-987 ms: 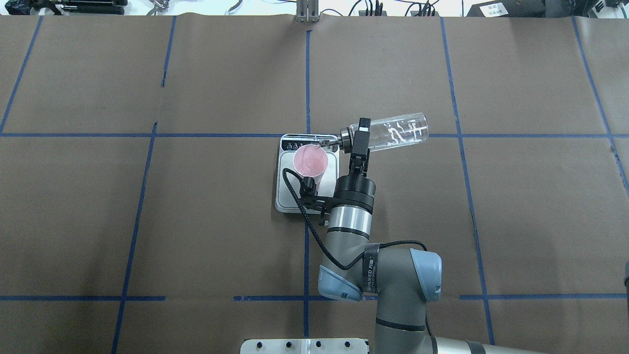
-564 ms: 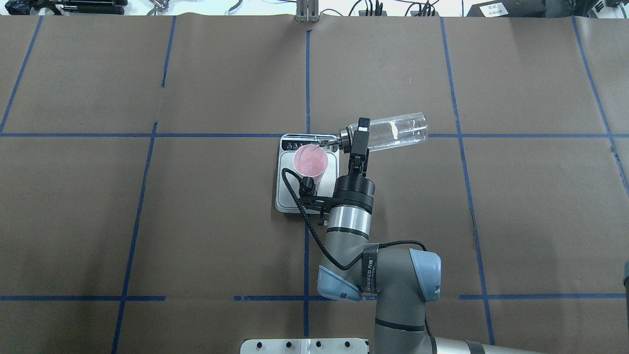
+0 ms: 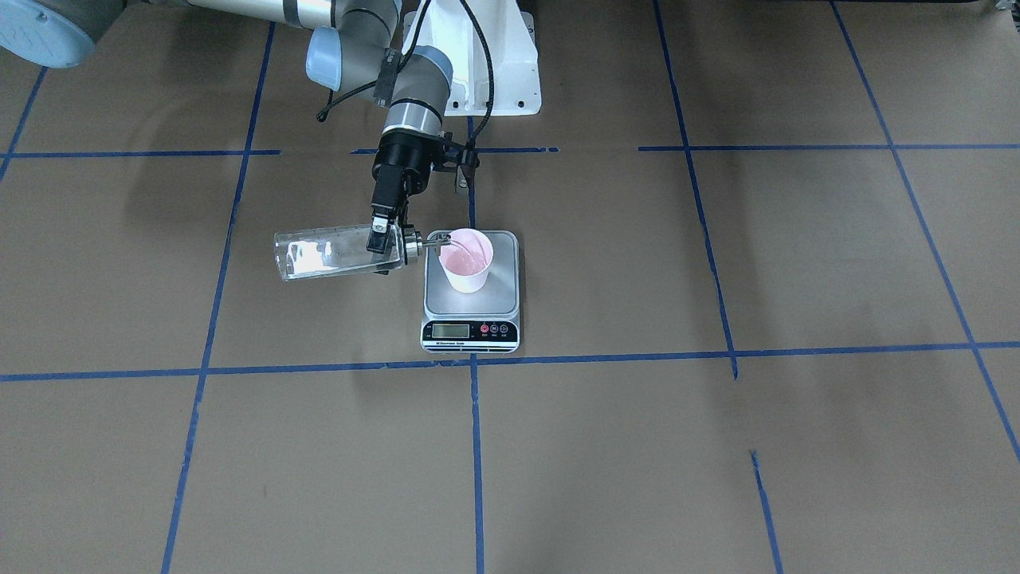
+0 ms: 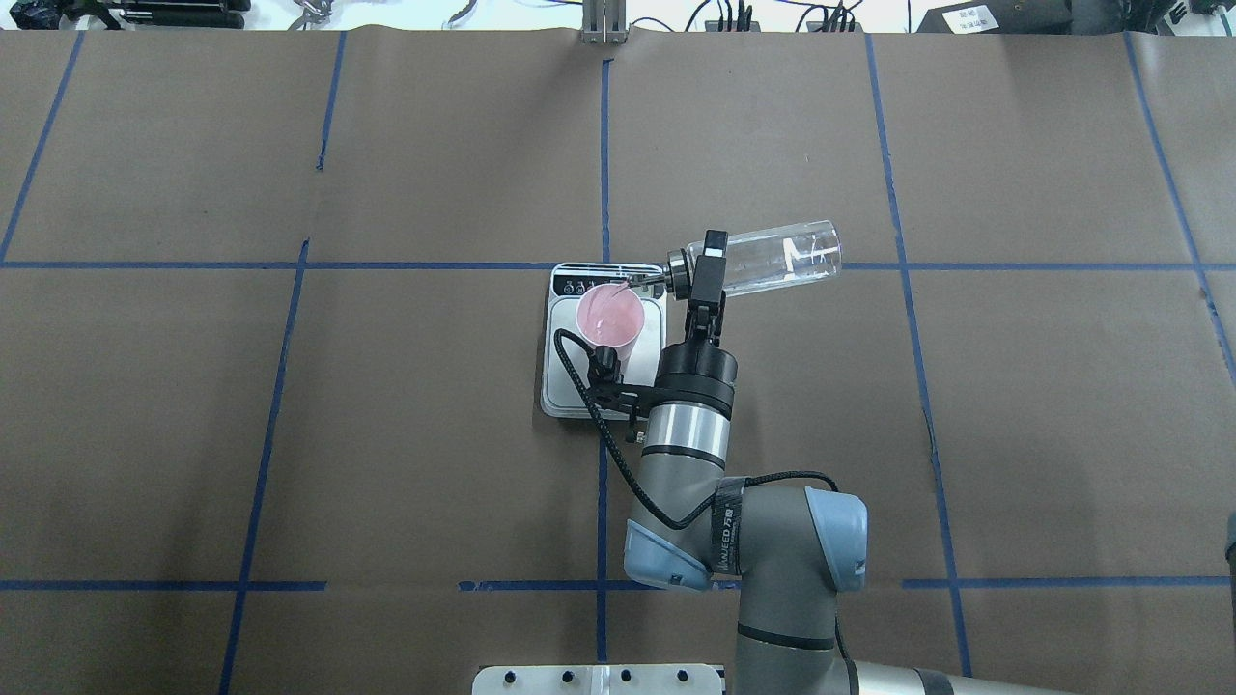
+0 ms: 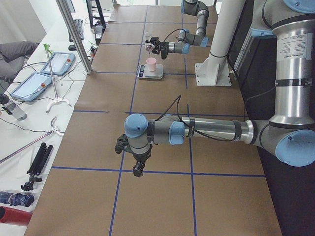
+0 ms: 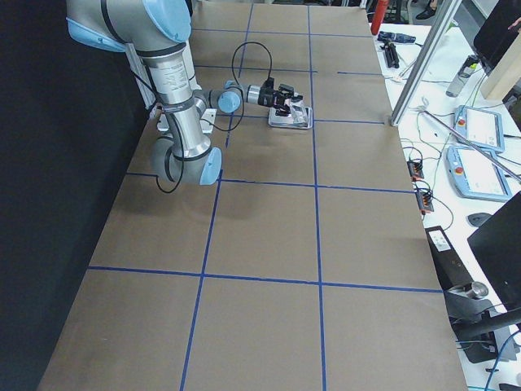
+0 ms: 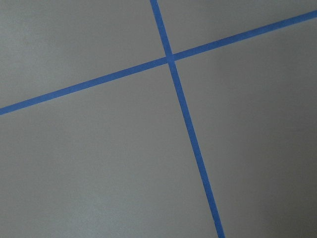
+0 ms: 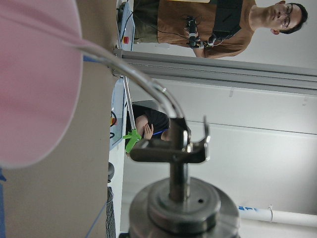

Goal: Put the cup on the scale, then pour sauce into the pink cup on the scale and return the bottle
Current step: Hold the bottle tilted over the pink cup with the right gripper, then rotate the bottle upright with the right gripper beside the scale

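The pink cup (image 4: pixel 610 314) stands upright on the scale (image 4: pixel 579 386), with liquid in it; both also show in the front view, cup (image 3: pixel 466 259) and scale (image 3: pixel 470 307). My right gripper (image 4: pixel 713 263) is shut on the bottle (image 4: pixel 782 256) near its neck. The bottle (image 3: pixel 335 255) is tipped about level, with its silver pourer (image 8: pixel 181 198) reaching over the cup's rim (image 8: pixel 34 84). Clear sauce shows inside the glass. My left gripper (image 5: pixel 139 169) hangs low over the table, far from the scale; I cannot tell whether it is open or shut.
Brown paper with blue tape lines (image 4: pixel 603 145) covers the table. The robot's white base (image 3: pixel 478 72) stands behind the scale. Operators, tablets (image 5: pixel 61 61) and tools sit past the table's far edge.
The right arm and the bottle have stayed in place over the cup. Only the glints of liquid inside the bottle have shifted.
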`<state>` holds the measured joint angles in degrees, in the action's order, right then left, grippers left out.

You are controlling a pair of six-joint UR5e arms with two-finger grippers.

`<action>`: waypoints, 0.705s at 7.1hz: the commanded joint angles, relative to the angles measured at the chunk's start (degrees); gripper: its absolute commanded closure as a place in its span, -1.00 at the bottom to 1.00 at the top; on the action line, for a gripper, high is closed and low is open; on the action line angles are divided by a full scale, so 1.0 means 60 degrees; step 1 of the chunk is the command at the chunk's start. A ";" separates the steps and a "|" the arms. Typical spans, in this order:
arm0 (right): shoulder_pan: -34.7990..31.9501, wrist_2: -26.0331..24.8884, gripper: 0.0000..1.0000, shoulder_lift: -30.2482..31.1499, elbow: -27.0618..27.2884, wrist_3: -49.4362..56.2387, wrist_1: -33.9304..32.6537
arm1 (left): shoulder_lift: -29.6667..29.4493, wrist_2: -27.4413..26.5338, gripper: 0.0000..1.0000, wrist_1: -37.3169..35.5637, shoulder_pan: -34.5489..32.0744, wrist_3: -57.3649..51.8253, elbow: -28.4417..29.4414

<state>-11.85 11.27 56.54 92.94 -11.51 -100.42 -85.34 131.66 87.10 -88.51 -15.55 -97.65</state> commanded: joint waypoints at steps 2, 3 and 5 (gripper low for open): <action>0.0011 0.0288 1.00 0.0009 0.0301 -0.0161 0.1172 | 0.0000 0.0000 -1.00 0.0000 0.0000 -0.0002 0.0000; 0.0011 0.0754 1.00 0.0082 0.0301 -0.0161 0.2573 | 0.0000 0.0000 -1.00 0.0000 0.0000 -0.0002 -0.0014; -0.0003 0.1036 1.00 0.0142 0.0533 -0.0234 0.3085 | -0.0015 0.0014 -1.00 0.0000 0.0000 -0.0002 -0.0015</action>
<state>-11.83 16.22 57.20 95.05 -12.57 -84.27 -85.36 131.68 87.10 -88.51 -15.56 -97.72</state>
